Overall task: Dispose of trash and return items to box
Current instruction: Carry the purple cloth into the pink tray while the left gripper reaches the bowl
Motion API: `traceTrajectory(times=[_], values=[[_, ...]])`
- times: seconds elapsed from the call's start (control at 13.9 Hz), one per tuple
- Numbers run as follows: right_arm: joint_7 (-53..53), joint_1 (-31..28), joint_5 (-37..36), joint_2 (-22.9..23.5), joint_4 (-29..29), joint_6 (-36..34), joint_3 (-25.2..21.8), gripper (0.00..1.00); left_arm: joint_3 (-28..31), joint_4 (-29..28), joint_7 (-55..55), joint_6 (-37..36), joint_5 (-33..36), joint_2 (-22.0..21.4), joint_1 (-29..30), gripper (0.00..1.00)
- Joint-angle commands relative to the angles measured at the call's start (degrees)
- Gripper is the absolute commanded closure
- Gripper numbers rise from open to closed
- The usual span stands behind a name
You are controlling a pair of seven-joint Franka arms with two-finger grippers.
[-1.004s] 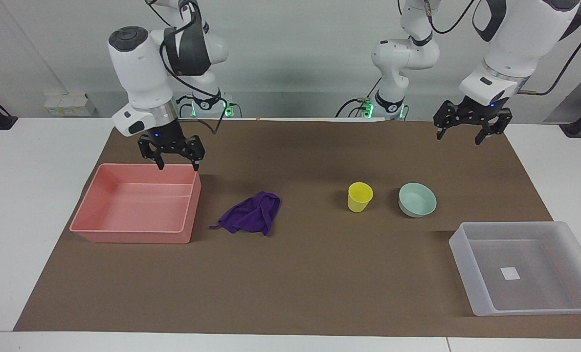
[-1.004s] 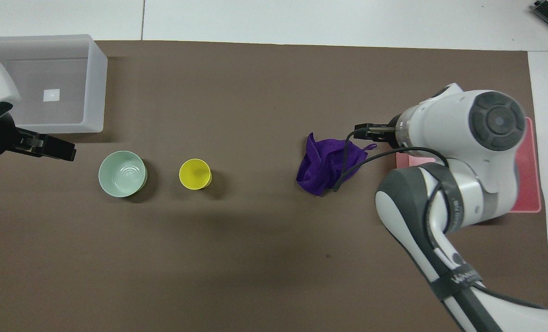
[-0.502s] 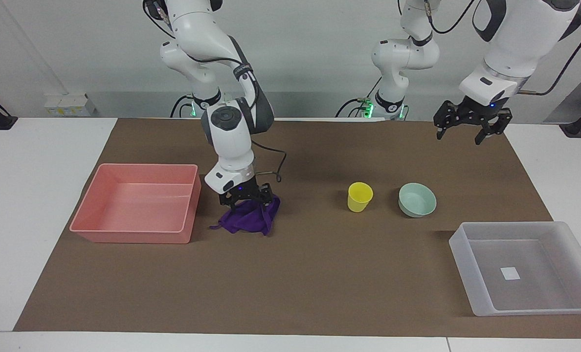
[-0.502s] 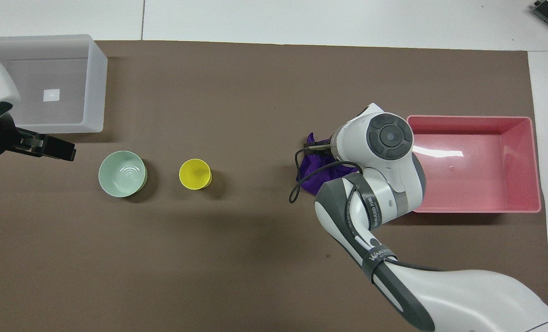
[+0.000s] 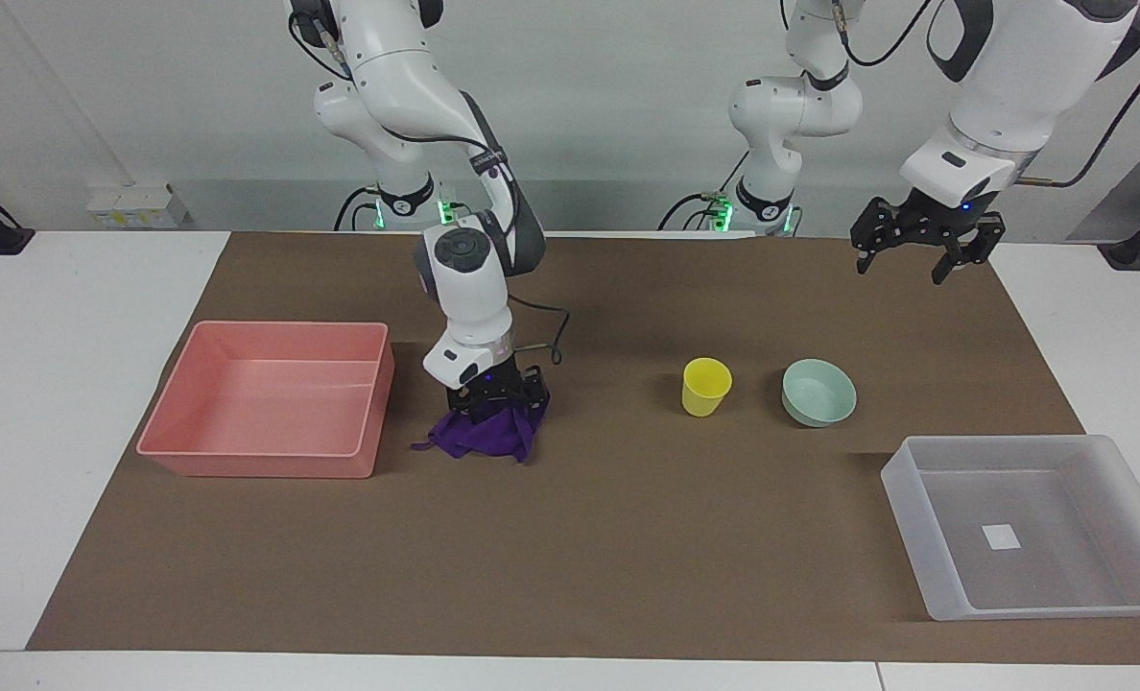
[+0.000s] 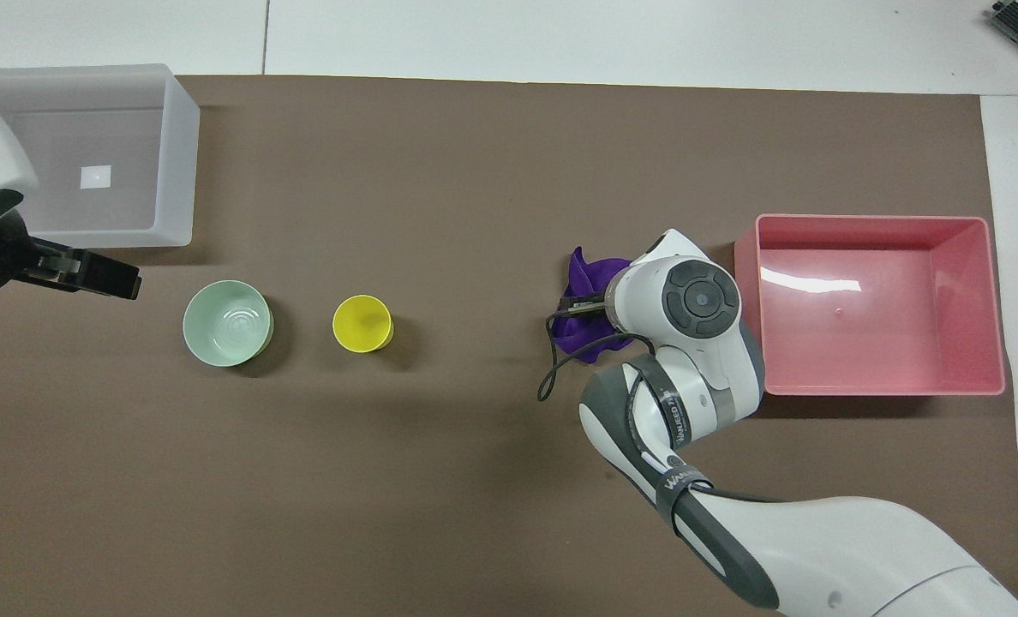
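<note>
The purple cloth [image 5: 479, 437] lies on the brown mat beside the pink bin [image 5: 253, 464]. My right gripper [image 5: 493, 403] is down on the cloth, its tips sunk into the folds. In the overhead view the right wrist covers only the right part of the cloth [image 6: 590, 274]. The yellow cup [image 5: 705, 386] stands upright beside the mint-green bowl [image 5: 819, 392], both toward the left arm's end. The translucent box [image 5: 901, 485] sits farther from the robots than the bowl. My left gripper [image 5: 901, 274] is open and empty, raised over the mat's edge at the left arm's end, waiting.
The pink bin [image 6: 873, 221] holds nothing, and the translucent box [image 6: 179, 163] holds only its white label. A brown mat [image 5: 628, 537] covers the middle of the white table. A black cable hangs from the right wrist over the mat.
My right arm swung from over the pink bin to the purple cloth and came down onto it, then settled slightly lower. The left arm, cup and bowl have not moved.
</note>
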Motion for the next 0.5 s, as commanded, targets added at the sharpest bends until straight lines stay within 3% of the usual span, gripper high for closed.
traceTrajectory(times=[0.0,0.43], values=[[-1.9,-0.9,1.2,-0.6,-1.0,0.7,0.2,1.0,0.3,0.2,0.3,-0.8,0.7,-0.1,-0.4,0.0],[2.7,-1.1,1.2,-2.0,0.9,-3.8,0.1,1.0,-0.3,0.2,0.3,-1.0,0.7,-0.1,-0.6,0.0]])
